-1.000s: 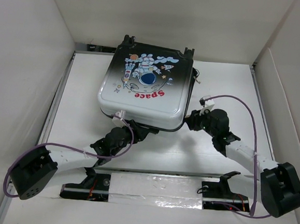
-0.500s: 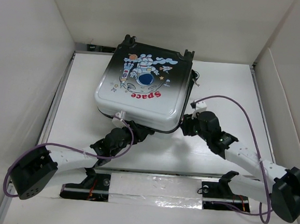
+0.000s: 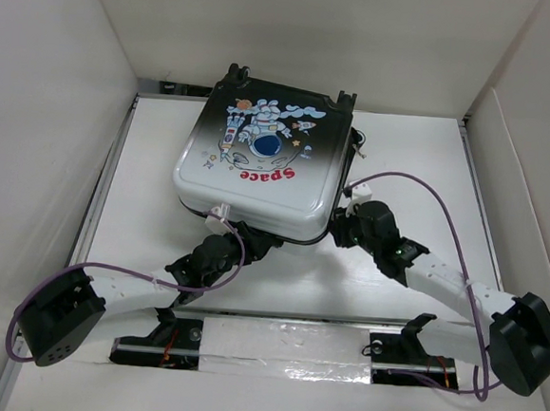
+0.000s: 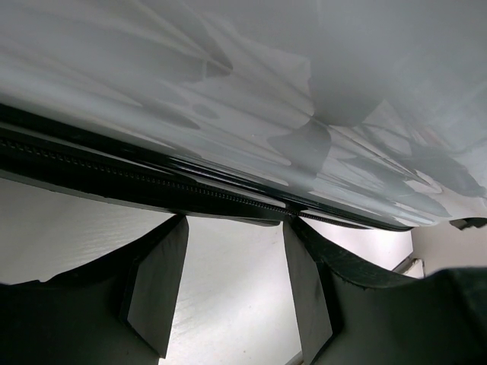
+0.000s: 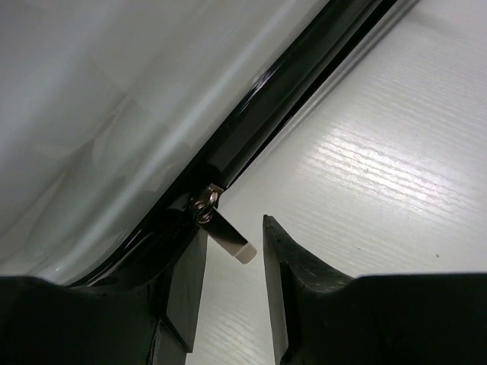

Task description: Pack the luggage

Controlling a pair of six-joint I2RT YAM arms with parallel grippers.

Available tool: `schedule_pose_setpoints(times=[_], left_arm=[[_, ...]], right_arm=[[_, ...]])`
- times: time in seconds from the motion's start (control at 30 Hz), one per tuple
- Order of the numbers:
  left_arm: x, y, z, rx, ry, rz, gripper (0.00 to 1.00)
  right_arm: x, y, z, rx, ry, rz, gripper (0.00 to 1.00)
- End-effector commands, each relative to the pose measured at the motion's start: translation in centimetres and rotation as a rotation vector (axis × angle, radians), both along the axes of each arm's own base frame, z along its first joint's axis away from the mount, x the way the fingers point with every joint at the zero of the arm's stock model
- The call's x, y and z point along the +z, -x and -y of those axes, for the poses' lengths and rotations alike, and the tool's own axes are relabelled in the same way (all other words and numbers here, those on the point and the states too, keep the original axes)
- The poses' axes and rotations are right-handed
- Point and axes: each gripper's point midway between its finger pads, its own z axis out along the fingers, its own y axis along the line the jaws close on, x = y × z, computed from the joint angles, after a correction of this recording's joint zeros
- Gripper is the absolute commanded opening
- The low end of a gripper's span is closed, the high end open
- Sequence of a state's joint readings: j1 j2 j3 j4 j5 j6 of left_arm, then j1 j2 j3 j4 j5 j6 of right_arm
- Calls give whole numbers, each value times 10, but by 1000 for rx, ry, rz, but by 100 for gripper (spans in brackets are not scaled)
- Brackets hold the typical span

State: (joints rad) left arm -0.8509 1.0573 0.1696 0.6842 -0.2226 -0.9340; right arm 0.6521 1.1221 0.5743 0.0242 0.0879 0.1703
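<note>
Black fingers of the left claw (image 4: 232, 251) are standing wide apart beneath the zippered near edge of the suitcase (image 3: 260, 157), gripping nothing. The right claw (image 5: 230, 232) is gaping partway at the near right corner, a metal zipper pull (image 5: 226, 234) hanging between its fingers, not pinched. Beyond, the suitcase is resting on the white desk (image 3: 403, 149), wheels farthest, showing red "Space" lettering (image 3: 270, 175) under a cartoon astronaut.

Luggage (image 3: 259, 166) shell black fading to white, astronaut print, red lettering, white table (image 3: 153, 177), purple cables (image 3: 403, 175)
</note>
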Motion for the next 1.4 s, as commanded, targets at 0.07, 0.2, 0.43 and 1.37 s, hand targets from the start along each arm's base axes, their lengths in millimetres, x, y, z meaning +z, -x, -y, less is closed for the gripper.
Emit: schedule_pose_setpoints(times=[0.07,0.2,0.43,1.37], left_arm=[[12,-6,-1,24,33,46,50],[16,-8,3,16,37,57,49],[34,-22,11,26,29,118,49],[74,-43,83,-172,-17,260,58]], right_arm=[[32,-24,-23,40,-79,116,37],[41,-28,-24,25,-142,197,24],[29,-6,-19,-22,-162,151,0],[3,62,-115,-30,-261,41,0]])
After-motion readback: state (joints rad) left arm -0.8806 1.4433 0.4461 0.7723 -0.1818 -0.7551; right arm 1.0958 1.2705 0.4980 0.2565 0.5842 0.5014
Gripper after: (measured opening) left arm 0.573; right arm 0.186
